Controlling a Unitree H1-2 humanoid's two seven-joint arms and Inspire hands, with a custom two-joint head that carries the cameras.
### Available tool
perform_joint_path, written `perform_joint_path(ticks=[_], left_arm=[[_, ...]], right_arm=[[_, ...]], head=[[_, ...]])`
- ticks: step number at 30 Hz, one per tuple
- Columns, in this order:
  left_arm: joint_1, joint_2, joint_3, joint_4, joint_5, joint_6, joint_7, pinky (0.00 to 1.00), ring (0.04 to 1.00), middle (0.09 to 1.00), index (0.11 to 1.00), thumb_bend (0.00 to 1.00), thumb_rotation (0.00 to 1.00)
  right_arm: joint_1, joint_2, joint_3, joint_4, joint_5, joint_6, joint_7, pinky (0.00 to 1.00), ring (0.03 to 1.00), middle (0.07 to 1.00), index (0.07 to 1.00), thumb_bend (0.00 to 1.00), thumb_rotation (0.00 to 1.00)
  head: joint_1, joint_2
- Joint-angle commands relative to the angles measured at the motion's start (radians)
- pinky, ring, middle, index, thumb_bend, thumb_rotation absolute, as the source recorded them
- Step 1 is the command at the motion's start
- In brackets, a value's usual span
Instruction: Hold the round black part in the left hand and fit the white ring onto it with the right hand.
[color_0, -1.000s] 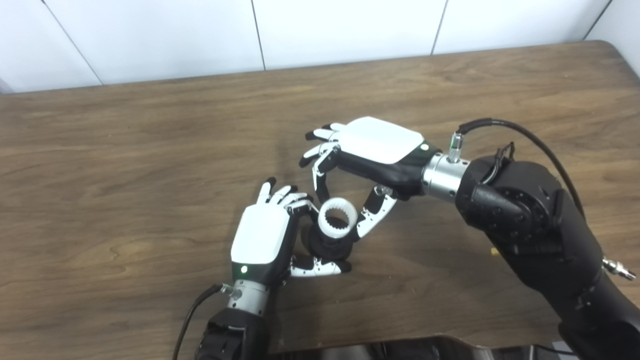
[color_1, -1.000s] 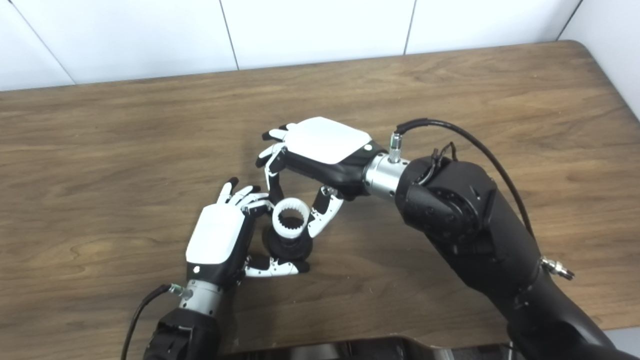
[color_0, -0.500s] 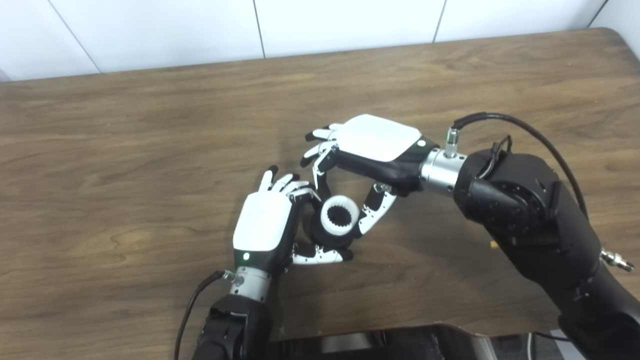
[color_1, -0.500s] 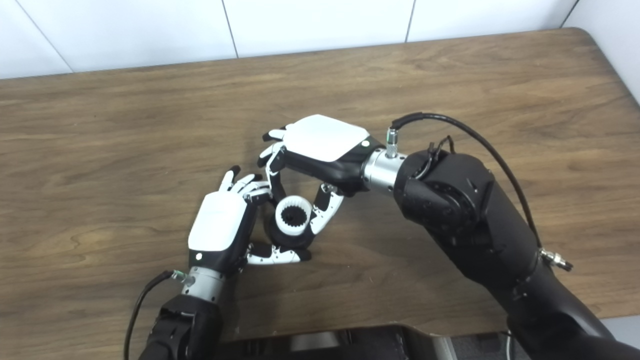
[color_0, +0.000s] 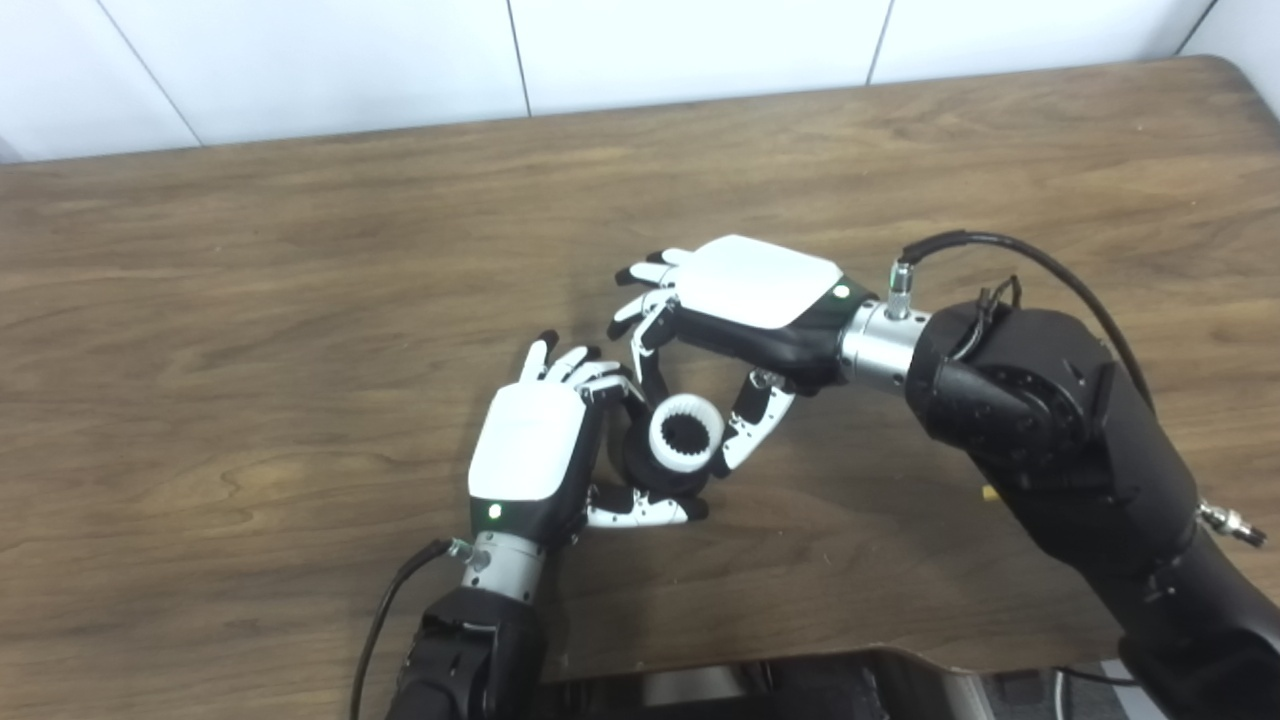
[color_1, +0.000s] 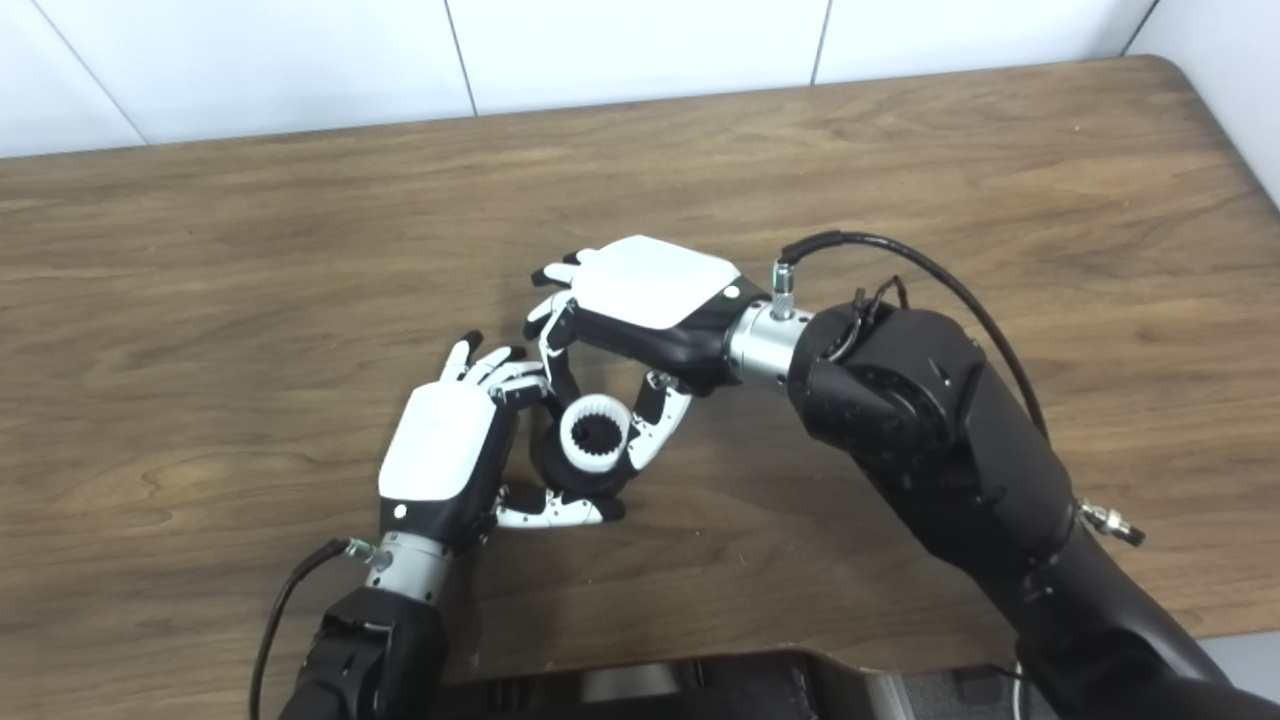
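Note:
My left hand (color_0: 530, 450) is shut on the round black part (color_0: 655, 475), gripping it between fingers and thumb near the table's middle front. The white ring (color_0: 686, 433), toothed on its inside, sits on top of the black part. My right hand (color_0: 745, 300) reaches in from the right, palm down, with a finger and the thumb pinching the ring's sides. In the right eye view the ring (color_1: 595, 436) shows the same, with the black part (color_1: 560, 470) mostly hidden under it and behind my left hand (color_1: 445, 460).
The brown wooden table (color_0: 250, 280) stretches around both hands. A white panelled wall (color_0: 600, 40) stands behind its far edge. The table's right corner (color_1: 1170, 90) is rounded. My black right forearm (color_0: 1060, 450) lies over the right front.
The ring has come down onto the black part and sits lower and closer over it than a second ago. Both hands keep their holds; the camera shifted slightly.

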Motion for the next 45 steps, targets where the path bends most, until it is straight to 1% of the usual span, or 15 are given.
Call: perform_joint_path(ticks=[1, 11, 20, 33, 45], left_arm=[[-0.012, -0.013, -0.008, -0.019, 0.016, 0.003, -0.003, 1.00, 0.872, 0.765, 0.483, 0.52, 0.06], [-0.014, -0.014, -0.012, -0.016, 0.014, 0.006, 0.001, 1.00, 0.875, 0.765, 0.483, 0.52, 0.05], [-0.018, -0.014, -0.017, -0.018, 0.016, 0.012, 0.005, 1.00, 0.874, 0.763, 0.484, 0.52, 0.05], [-0.022, -0.019, -0.022, -0.019, 0.022, 0.020, 0.005, 1.00, 0.875, 0.761, 0.484, 0.52, 0.05], [-0.022, -0.023, -0.024, -0.022, 0.017, 0.021, 0.004, 1.00, 0.876, 0.761, 0.483, 0.52, 0.05]], right_arm=[[-0.022, 0.007, -0.018, -0.007, -0.005, -0.018, -0.035, 1.00, 0.981, 0.845, 0.484, 0.52, 0.13], [-0.022, 0.028, -0.022, 0.003, -0.018, -0.017, -0.042, 0.98, 0.982, 0.843, 0.484, 0.52, 0.13], [-0.024, 0.034, -0.020, 0.007, -0.029, -0.023, -0.041, 0.98, 0.974, 0.838, 0.484, 0.52, 0.13], [-0.026, 0.023, -0.018, 0.008, -0.019, -0.021, -0.024, 0.99, 0.978, 0.840, 0.484, 0.52, 0.13], [-0.027, 0.022, -0.013, 0.009, -0.019, -0.016, -0.012, 0.95, 0.978, 0.841, 0.484, 0.52, 0.13]], head=[[0.001, 0.001], [0.003, -0.002], [0.002, 0.003], [0.006, 0.007], [0.011, 0.008]])
